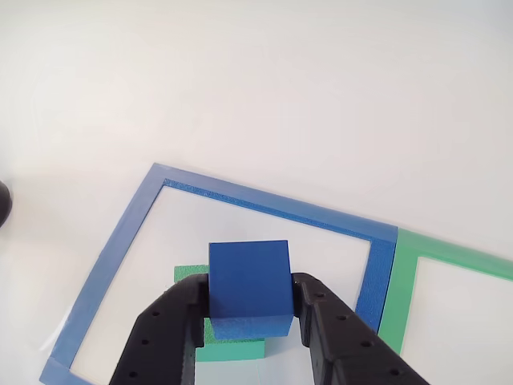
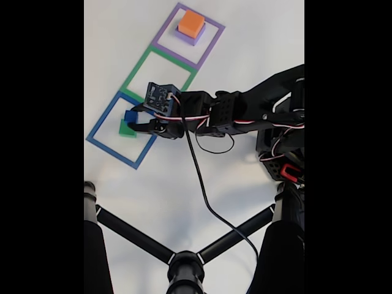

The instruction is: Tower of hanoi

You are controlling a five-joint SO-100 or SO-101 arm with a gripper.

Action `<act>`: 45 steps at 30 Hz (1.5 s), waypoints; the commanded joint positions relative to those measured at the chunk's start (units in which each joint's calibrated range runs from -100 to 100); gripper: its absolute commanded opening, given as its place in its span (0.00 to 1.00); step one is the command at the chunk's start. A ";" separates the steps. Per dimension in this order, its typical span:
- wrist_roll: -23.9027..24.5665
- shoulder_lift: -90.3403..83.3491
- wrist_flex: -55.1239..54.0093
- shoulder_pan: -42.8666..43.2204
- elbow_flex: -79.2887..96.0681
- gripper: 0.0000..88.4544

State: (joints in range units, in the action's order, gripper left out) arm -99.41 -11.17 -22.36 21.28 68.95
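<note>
— Now, leftmost item in the fixed view?
— Blue frame (image 2: 100, 130): green block (image 2: 127, 130) inside, blue block (image 1: 249, 287) above it, clamped between the fingers of the gripper (image 1: 248, 301).
— Next?
— Green frame (image 2: 136, 68), middle.
— Last?
— Purple frame (image 2: 165, 29): orange block (image 2: 191, 22) atop purple block (image 2: 188, 38).

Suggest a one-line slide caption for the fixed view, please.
SO-100 gripper shut on blue cube above green block in blue square; orange cube tops purple block.
</note>
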 commanded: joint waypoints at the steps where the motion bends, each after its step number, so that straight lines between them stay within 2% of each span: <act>1: -0.59 0.83 -2.45 0.94 -3.48 0.02; 40: -0.59 5.96 -4.47 1.93 -3.93 0.04; 45: -0.59 7.32 -5.44 1.63 -4.20 0.09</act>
State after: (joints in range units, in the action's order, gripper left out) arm -99.22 -3.53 -26.16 22.84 65.59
